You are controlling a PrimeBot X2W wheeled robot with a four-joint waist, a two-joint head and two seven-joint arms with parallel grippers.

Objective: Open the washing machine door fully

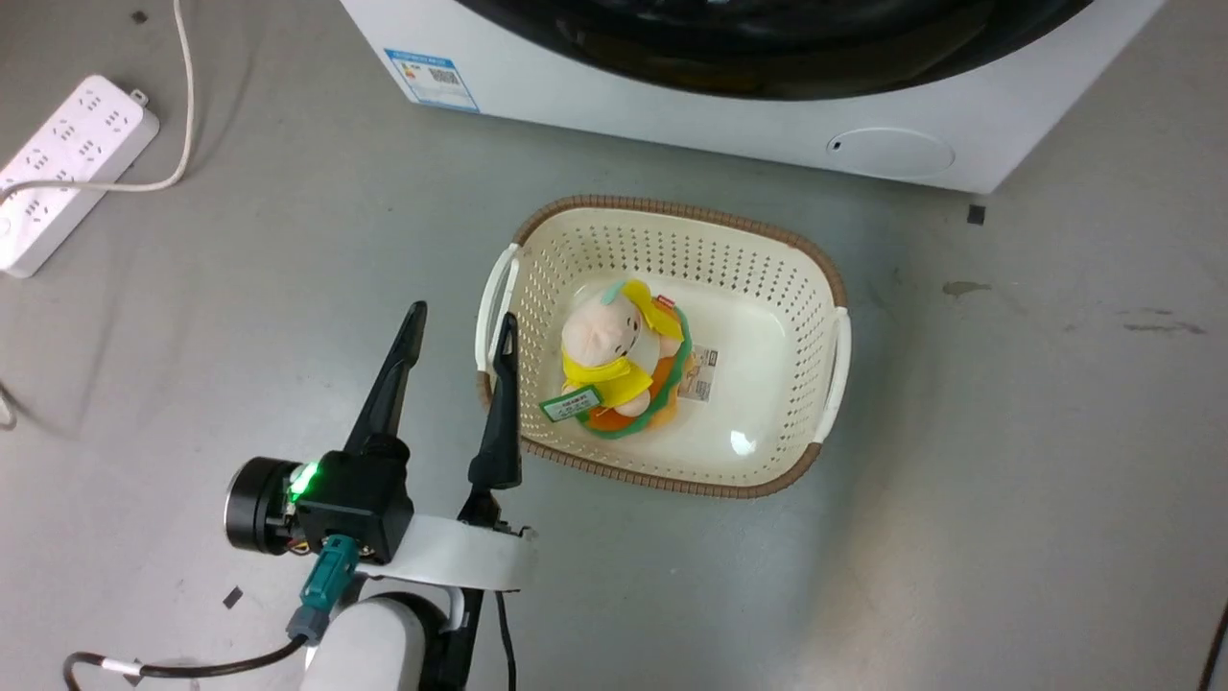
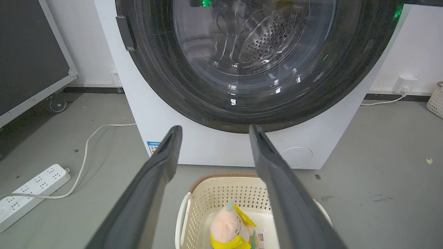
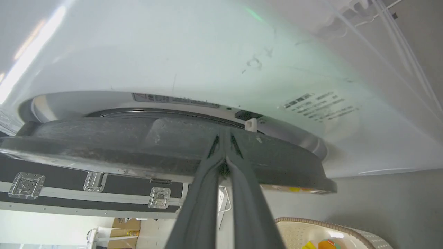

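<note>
The white washing machine [image 1: 672, 106] fills the top of the head view, and the lower arc of its glossy black washing machine door [image 1: 767, 58] shows there. My left gripper [image 1: 460, 326] hangs open over the floor beside a basket, well short of the machine. In the left wrist view its open fingers [image 2: 214, 129] frame the door [image 2: 166, 76], whose glass bowl shows the steel drum. The right wrist view sees the door [image 3: 104, 148] edge-on, with a narrow gap to the machine's front [image 3: 207, 52]. My right gripper [image 3: 225, 133] is shut, its tips against the door's rim near a white latch [image 3: 252, 124].
A cream laundry basket [image 1: 672, 206] holding a plush toy [image 1: 614, 355] sits on the grey floor just in front of the machine. A white power strip [image 1: 67, 163] and its cable lie at the left. A black flight case [image 3: 69, 186] stands beside the machine.
</note>
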